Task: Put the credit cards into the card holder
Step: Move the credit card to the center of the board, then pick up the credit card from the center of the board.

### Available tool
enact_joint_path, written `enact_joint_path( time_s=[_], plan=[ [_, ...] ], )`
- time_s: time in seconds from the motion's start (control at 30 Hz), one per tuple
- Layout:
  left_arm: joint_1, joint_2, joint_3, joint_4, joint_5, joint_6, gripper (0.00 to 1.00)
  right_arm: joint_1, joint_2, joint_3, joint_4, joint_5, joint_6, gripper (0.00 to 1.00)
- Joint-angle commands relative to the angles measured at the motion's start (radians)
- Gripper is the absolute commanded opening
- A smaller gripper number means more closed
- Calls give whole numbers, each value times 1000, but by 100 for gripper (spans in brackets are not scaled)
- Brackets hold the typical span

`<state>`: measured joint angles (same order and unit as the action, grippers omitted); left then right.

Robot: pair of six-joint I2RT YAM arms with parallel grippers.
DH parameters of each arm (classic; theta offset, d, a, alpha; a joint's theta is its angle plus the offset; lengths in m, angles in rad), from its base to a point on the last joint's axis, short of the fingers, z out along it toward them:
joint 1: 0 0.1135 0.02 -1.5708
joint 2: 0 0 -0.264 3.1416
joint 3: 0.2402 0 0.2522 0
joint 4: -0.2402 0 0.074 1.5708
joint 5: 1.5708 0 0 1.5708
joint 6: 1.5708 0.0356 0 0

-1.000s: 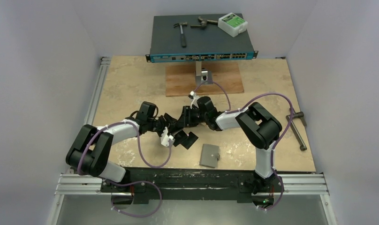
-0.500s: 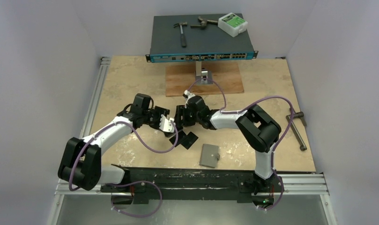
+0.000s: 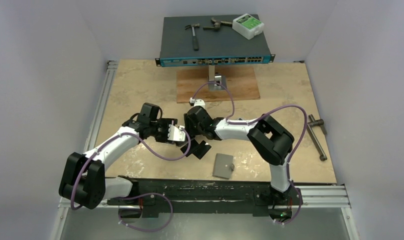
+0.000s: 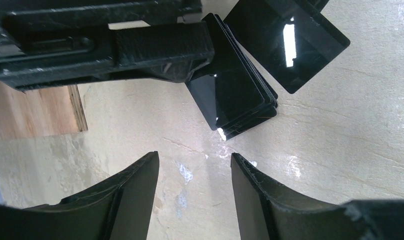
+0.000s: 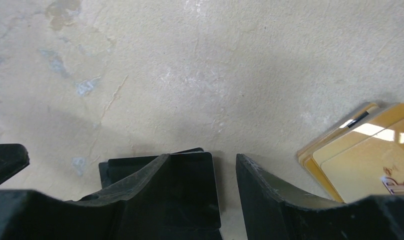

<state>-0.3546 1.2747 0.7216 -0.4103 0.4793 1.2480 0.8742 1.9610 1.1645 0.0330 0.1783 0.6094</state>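
Robotics lab test cell. Plain pale walls (image 3: 40, 75) box in a stone-look table (image 3: 135, 85). Two cabled robot arms (image 3: 117, 142) are bolted to an aluminium rail frame (image 3: 330, 197) at 6 o'clock. At 12 o'clock, a rack network switch (image 3: 215, 47) carries a hammer (image 3: 194, 36) and a white-green device box (image 3: 248, 25). Metal clamp tool (image 3: 317, 140) at 3 o'clock, wooden board (image 3: 240, 85) behind centre.

The card holder (image 3: 222, 165) is a flat grey rectangle, seemingly closed, with a round metal snap button (image 3: 231, 168) at its right side. It lies flat and slightly askew on the table (image 3: 140, 85), close to the near edge, a little right of the middle. The credit cards (image 5: 362, 155) are glossy black and orange-yellow, in loosely fanned stacks flat on the table, the top orange-yellow one carrying reddish print; the orange-yellow cards' place relative to the table's edges cannot be told.
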Motion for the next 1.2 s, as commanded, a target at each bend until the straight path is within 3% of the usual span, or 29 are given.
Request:
enact_joint_path(
  time_s=[0.0,0.4,0.67,0.83,1.17],
  plan=[
    [3,-27,0,18,20,-26,55,31,71,-36,-229,159,-25,51],
    [-3,-38,-52,43,40,49,55,42,-17,-146,-174,147,25,50],
    [-70,9,-80,123,57,111,55,32,-75,-166,-123,79,65,51],
    [-92,40,-85,214,83,116,54,-32,-141,-264,0,-58,101,56],
    [-107,91,-100,212,114,208,54,-139,-162,-394,252,-332,135,57]
  ],
)
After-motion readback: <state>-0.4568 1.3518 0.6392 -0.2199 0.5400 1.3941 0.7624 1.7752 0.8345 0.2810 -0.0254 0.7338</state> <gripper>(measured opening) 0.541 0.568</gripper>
